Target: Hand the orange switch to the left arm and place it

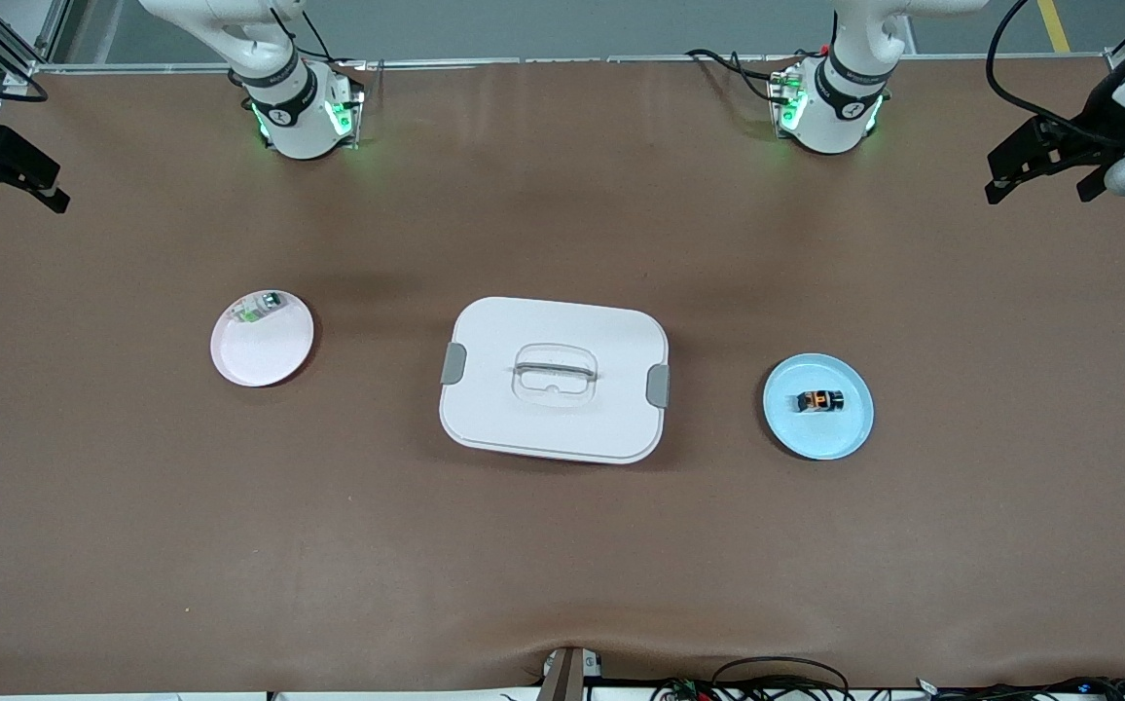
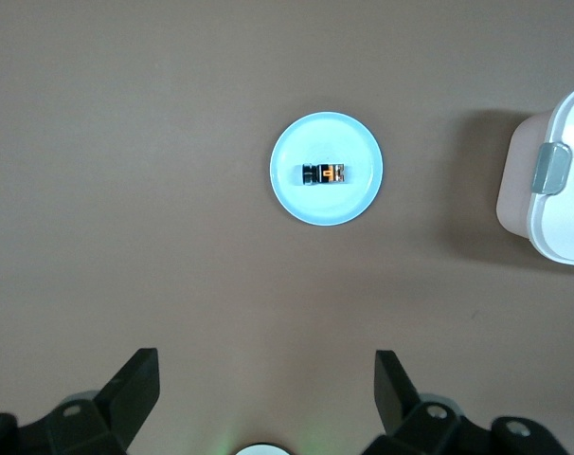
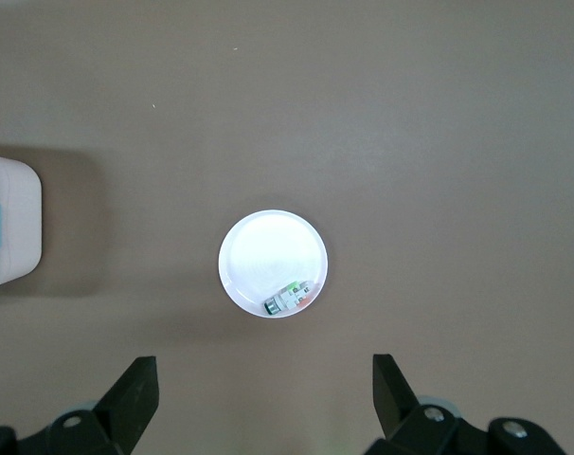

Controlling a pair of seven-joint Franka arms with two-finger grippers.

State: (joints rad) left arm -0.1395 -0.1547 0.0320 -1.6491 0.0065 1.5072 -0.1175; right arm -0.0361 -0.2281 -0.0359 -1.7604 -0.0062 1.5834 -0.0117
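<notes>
The orange switch [image 1: 819, 400] lies near the centre of the blue plate [image 1: 845, 438], which rests on the brown worktop [image 1: 562, 545] toward the left arm's end. The switch is a small black block with an orange face, lying flat and clear of the plate rim. In the left wrist view the switch [image 2: 326, 174] and blue plate [image 2: 306, 204] appear well below the camera.

The box [image 1: 611, 428] stands at the middle of the worktop, between the 2 plates and apart from both. Its lid is on, with 1 grey latch on each short side and a clear recessed handle at its centre. One latched end of the box [image 2: 571, 227] shows at the edge of the left wrist view, and one end [image 3: 12, 227] shows at the edge of the right wrist view.

The pink plate [image 1: 266, 355] rests toward the right arm's end of the worktop. A small white-and-green piece [image 1: 261, 307] lies on it, near the rim on the side toward the robot bases. The right wrist view shows the same plate [image 3: 263, 251] and piece [image 3: 287, 299].

The left hand [image 2: 268, 393] is raised high over the worktop at the left arm's end, fingers spread wide, gripping nothing. The right hand [image 3: 265, 393] is raised high at the right arm's end, fingers likewise spread wide and empty. Neither hand touches any item.
</notes>
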